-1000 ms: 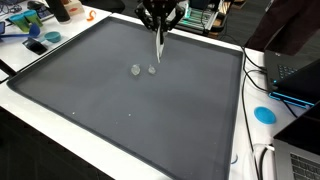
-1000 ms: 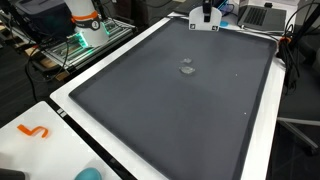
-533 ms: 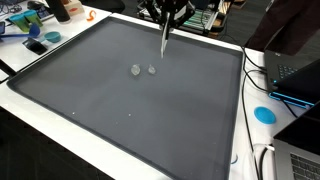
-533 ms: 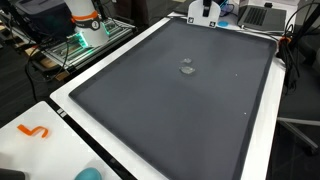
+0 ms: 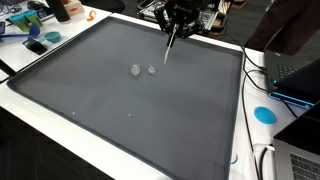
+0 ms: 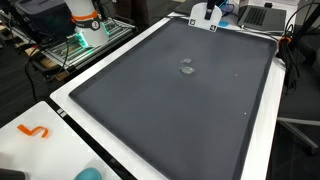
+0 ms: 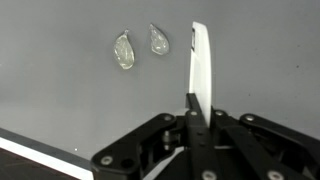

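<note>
Grey mat (image 5: 150, 110), end effector (image 7: 197, 110) clamping white plate (image 7: 200, 60)

Gripper (image 5: 177, 27): shifted sideways along the far edge of the mat (image 5: 120, 125) in an exterior view. Flat white plate in its grasp: formerly near-vertical, now tilted.

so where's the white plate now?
The white plate is clamped in the hand; in the wrist view it stands just right of the two clear drops, over the grey mat near its far edge.
</note>
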Tool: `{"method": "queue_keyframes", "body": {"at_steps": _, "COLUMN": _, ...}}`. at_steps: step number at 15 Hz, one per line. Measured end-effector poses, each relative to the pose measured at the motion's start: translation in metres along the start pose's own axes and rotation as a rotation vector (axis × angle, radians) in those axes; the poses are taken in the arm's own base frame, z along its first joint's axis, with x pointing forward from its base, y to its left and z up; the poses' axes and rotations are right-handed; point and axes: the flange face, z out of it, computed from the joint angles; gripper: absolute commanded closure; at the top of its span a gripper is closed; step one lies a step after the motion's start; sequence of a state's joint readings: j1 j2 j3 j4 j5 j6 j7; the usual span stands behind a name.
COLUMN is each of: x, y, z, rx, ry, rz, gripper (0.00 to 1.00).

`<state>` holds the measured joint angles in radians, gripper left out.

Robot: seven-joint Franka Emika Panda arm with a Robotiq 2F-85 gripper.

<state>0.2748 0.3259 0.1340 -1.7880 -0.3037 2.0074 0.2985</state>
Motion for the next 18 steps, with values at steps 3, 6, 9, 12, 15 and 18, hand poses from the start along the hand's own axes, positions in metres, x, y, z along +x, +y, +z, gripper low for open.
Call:
{"method": "queue_keyframes", "body": {"at_steps": 3, "x": 0.008, "y": -0.012, "z": 0.000, "rx": -0.021, "ry": -0.017, "rz": 0.010, "gripper": 0.99}}
{"method": "queue_keyframes", "body": {"at_steps": 6, "x": 0.014, "y": -0.021, "z": 0.000, "rx": -0.026, "ry": -0.027, "rz": 0.022, "gripper": 0.99}}
{"method": "queue_keyframes", "body": {"at_steps": 9, "x": 0.022, "y": -0.027, "z": 0.001, "rx": -0.035, "ry": -0.029, "rz": 0.040, "gripper": 0.99}}
{"method": "queue_keyframes", "body": {"at_steps": 12, "x": 0.031, "y": -0.031, "z": 0.007, "rx": -0.049, "ry": -0.026, "rz": 0.049, "gripper": 0.99}}
{"method": "queue_keyframes", "body": {"at_steps": 15, "x": 0.039, "y": -0.033, "z": 0.015, "rx": -0.067, "ry": -0.025, "rz": 0.048, "gripper": 0.99}}
{"method": "queue_keyframes", "body": {"at_steps": 18, "x": 0.046, "y": -0.036, "z": 0.023, "rx": -0.083, "ry": -0.023, "rz": 0.051, "gripper": 0.99}}
